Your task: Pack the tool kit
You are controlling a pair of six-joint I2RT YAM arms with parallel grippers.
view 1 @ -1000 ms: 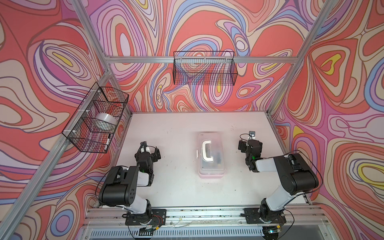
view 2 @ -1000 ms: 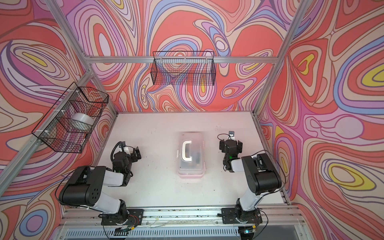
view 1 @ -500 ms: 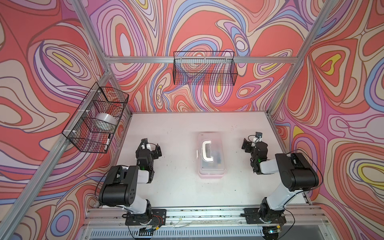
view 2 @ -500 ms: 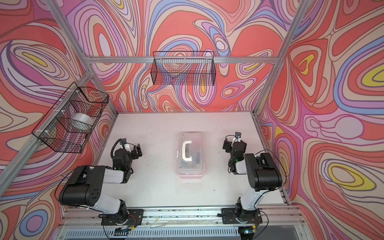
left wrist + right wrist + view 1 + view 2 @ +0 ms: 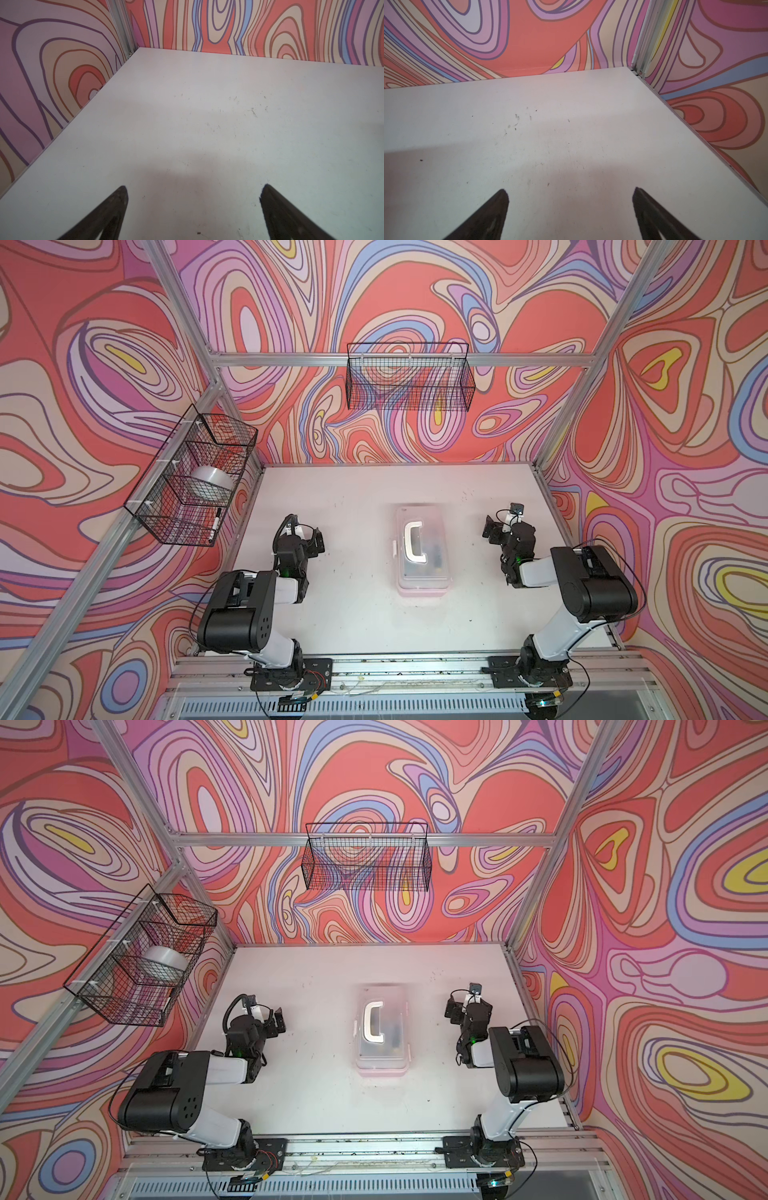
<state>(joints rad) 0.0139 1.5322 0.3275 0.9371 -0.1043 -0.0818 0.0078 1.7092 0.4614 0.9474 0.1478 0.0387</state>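
One tool kit (image 5: pixel 422 558) (image 5: pixel 382 1040), lid down, at mid-table between two wide-spread, empty grippers.

Lies flat on the white table (image 5: pixel 353 489), long side running front to back: one clear lid over one pink base, one white handle (image 5: pixel 412 541) on top, dark shapes under the lid too blurred to count. Well apart on either side, the left gripper (image 5: pixel 318 540) (image 5: pixel 193 193) and the right gripper (image 5: pixel 492 531) (image 5: pixel 571 194), jaws wide, holding nothing, only bare tabletop between the fingertips in both wrist views. Two black wire baskets on the frame rails: one at the back (image 5: pixel 409 377), one at the left (image 5: pixel 191 477) with one silvery roll (image 5: pixel 210 483) and one marker (image 5: pixel 215 524) inside.
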